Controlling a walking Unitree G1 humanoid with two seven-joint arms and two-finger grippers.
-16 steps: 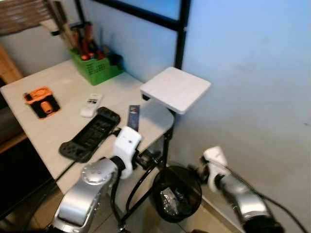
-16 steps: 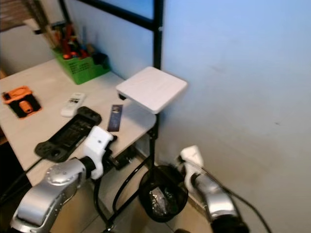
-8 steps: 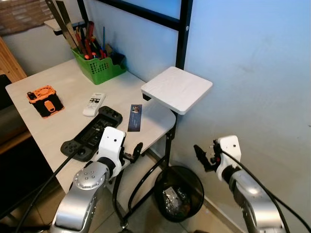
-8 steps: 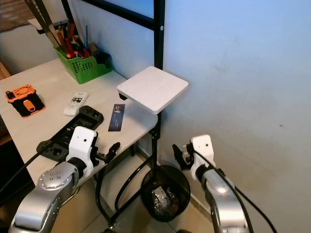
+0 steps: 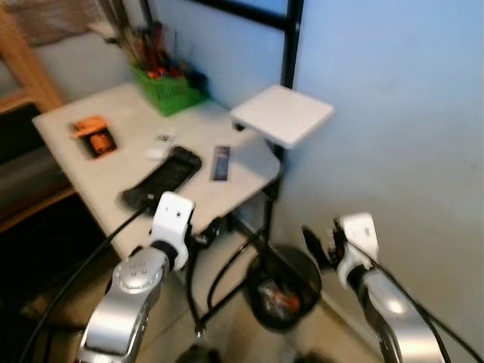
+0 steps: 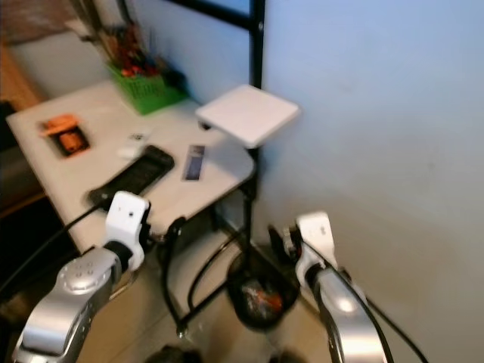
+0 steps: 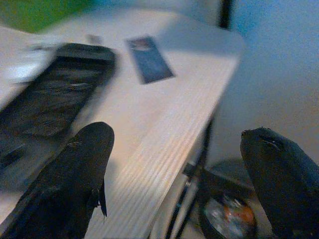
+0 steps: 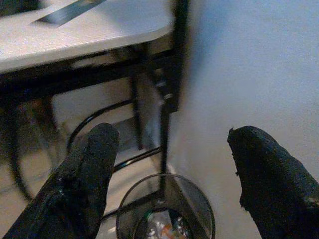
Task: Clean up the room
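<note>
A black wire bin (image 5: pixel 259 281) stands on the floor under the table's corner, with litter and something orange inside; its rim (image 8: pixel 201 201) is also in the right wrist view. My left gripper (image 5: pixel 209 230) is open and empty, well above the edge of the pale wooden table (image 5: pixel 83 174). My right gripper (image 5: pixel 316 246) is open and empty too, held above the bin close to the blue wall. On the table lie a black controller (image 5: pixel 161 178), a blue card (image 5: pixel 220 162), a white remote (image 5: pixel 159 147) and an orange device (image 5: pixel 94 136).
A green basket of tools (image 5: pixel 168 87) stands at the table's back. A white square shelf (image 5: pixel 283 115) juts from a black post (image 5: pixel 292 38) over the table's corner. Black metal legs (image 5: pixel 227 265) and a cable run below. The picture is blurred.
The whole picture has shifted and blurred, so the camera has moved; the table now looks farther off. A second ago the right gripper was lower, near the bin; it has since risen.
</note>
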